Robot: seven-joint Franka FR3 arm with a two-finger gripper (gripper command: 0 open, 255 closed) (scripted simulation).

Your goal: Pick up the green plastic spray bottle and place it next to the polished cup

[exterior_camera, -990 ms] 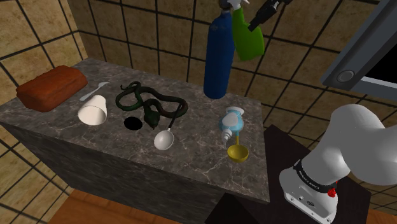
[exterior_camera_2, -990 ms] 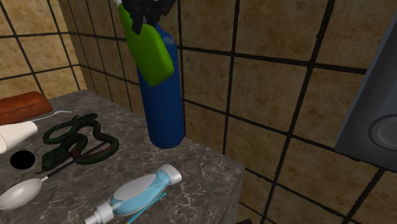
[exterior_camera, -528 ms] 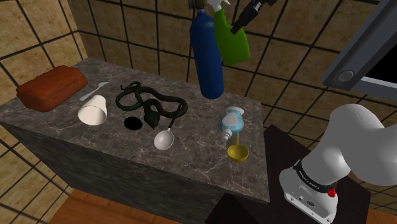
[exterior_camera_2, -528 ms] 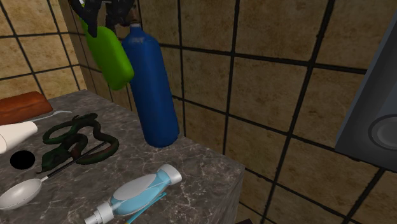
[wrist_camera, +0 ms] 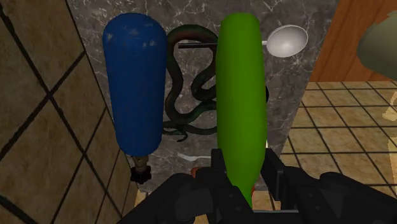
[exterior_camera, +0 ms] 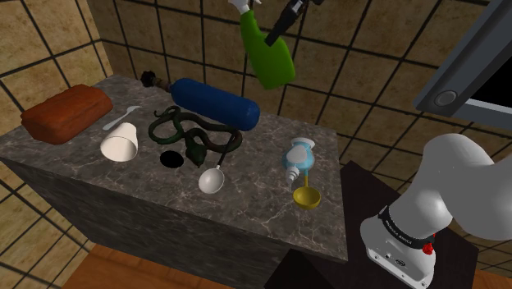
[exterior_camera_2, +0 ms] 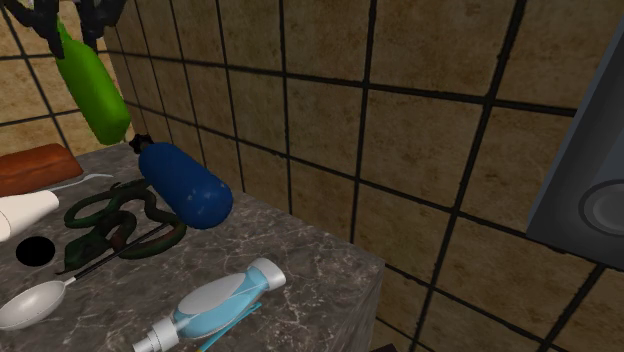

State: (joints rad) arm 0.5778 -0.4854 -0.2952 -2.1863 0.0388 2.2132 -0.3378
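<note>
The green spray bottle [exterior_camera: 267, 54] hangs in the air above the back of the marble counter [exterior_camera: 262, 205], held by its neck in my gripper [exterior_camera: 285, 16], which is shut on it. It hangs tilted, base down, in the second exterior view [exterior_camera_2: 92, 86] under the gripper [exterior_camera_2: 76, 14]. In the wrist view the green bottle [wrist_camera: 240, 95] runs out from between the fingers [wrist_camera: 275, 168]. The white cup [exterior_camera: 120, 144] lies on its side at the counter's left, well away from the bottle. It shows at the second exterior view's left edge [exterior_camera_2: 20, 213].
A blue bottle [exterior_camera: 215, 103] lies on its side at the counter's back, under the green one. A dark green snake [exterior_camera: 193, 135], a spoon [exterior_camera: 212, 179], a black disc [exterior_camera: 171, 158], a pale blue sprayer [exterior_camera: 298, 156], a yellow scoop [exterior_camera: 306, 197] and a brown block [exterior_camera: 66, 111] lie around.
The blue bottle, upright a second ago, has tipped and fallen flat on the counter. My gripper has carried the green bottle towards the shoulder view's left.
</note>
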